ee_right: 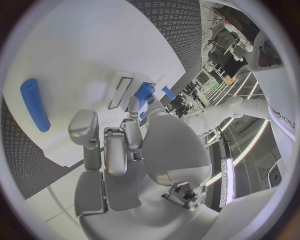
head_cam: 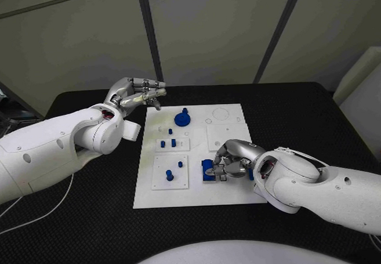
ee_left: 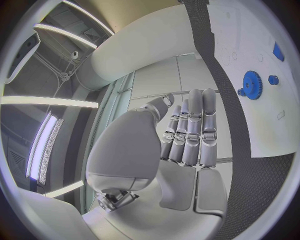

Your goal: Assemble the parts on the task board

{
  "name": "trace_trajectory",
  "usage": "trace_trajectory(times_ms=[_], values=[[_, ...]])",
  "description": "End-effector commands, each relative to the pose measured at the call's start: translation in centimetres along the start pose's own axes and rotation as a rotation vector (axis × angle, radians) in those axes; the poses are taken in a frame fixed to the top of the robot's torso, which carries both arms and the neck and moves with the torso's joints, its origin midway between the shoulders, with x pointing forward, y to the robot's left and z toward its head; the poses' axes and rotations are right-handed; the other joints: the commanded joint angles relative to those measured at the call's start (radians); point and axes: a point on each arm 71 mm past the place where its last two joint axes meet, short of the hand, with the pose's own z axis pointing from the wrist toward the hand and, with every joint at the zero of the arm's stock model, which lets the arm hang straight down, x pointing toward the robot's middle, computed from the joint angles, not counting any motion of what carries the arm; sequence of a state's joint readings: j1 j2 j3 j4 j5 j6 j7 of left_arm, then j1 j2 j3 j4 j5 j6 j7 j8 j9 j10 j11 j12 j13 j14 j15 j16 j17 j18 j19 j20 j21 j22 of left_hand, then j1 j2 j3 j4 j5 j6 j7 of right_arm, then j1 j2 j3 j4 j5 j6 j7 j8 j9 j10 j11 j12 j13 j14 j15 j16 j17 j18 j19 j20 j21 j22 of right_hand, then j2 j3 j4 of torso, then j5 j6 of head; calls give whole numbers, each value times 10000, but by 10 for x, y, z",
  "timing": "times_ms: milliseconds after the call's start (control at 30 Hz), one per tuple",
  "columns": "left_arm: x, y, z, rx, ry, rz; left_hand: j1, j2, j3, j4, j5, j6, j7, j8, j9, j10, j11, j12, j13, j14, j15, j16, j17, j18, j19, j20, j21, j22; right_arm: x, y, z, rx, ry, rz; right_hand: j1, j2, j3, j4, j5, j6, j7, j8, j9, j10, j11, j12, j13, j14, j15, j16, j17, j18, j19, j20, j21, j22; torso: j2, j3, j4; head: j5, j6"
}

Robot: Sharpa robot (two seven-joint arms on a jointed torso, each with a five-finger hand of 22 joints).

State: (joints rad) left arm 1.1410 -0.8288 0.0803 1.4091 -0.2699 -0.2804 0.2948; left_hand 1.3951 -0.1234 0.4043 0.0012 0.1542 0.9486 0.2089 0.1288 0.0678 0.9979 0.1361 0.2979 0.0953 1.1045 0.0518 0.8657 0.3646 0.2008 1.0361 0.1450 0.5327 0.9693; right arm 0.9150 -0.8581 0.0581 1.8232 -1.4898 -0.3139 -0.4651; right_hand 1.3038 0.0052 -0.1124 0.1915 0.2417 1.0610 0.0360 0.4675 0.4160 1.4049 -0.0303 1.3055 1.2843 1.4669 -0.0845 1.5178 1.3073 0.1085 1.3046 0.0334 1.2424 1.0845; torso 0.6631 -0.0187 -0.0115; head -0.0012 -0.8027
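Note:
The white task board [head_cam: 201,189] lies mid-table. On it, a blue gear [head_cam: 182,118] stands at the far end, small blue pegs [head_cam: 168,143] sit on a middle plate, and two more pegs [head_cam: 169,175] stand nearer. My right hand [head_cam: 231,159] rests low over the board's near right part, fingers curled around a blue block [head_cam: 208,168]. The right wrist view shows my fingertips [ee_right: 133,106] against that block [ee_right: 145,92] and a blue bar [ee_right: 34,105] lying flat on the board. My left hand [head_cam: 137,93] hovers beyond the board's far left corner, holding nothing. The left wrist view shows its fingers [ee_left: 187,135] straight, with the gear [ee_left: 251,84] beyond them.
Black matting [head_cam: 93,228] surrounds the board on every side. A white inset plate [head_cam: 224,136] with round holes lies on the board's right half. A white cable [head_cam: 26,219] trails on the table's near left.

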Motion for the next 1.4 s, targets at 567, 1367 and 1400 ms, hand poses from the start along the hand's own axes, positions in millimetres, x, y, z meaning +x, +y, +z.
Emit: trace_trajectory(times_ms=[567,1367,1400], values=[[-2,-1,-1,19,10,-18,25,53,-44,-10,-31,-54,28,70,-2,-88,23,84,-9,-48,6,-38,-21,-179,-3,28,-48,-21,-41,-39,-41,-53,-1385,1025,410,-24,-337,384,873,-1237,646,-1333,-527,-591,482,-1259,-1060,770,343,-178,1276,11,-376,222,-358,-494,-22,1,-40,-109,107],[0,2,-5,-33,71,-28,3,50,-62,4,-35,-54,31,76,-1,-91,27,97,-8,-49,12,-38,-26,-182,-3,31,-52,-27,-39,-77,-57,1734,-851,-1553,365,-240,-797,884,1115,-531,552,-1636,-686,-661,435,-1610,-1318,734,322,-298,1105,55,-436,277,-462,-578,2,17,-79,-356,171],[0,2,-5,-35,73,-29,3,50,-62,4,-35,-54,31,76,-1,-91,27,97,-8,-49,12,-38,-26,-182,-3,31,-52,-27,-36,-77,-56,1772,-787,-1578,351,-244,-814,900,1121,-533,552,-1637,-684,-661,435,-1610,-1316,734,321,-299,1104,56,-440,277,-469,-586,1,16,-75,-358,161]])
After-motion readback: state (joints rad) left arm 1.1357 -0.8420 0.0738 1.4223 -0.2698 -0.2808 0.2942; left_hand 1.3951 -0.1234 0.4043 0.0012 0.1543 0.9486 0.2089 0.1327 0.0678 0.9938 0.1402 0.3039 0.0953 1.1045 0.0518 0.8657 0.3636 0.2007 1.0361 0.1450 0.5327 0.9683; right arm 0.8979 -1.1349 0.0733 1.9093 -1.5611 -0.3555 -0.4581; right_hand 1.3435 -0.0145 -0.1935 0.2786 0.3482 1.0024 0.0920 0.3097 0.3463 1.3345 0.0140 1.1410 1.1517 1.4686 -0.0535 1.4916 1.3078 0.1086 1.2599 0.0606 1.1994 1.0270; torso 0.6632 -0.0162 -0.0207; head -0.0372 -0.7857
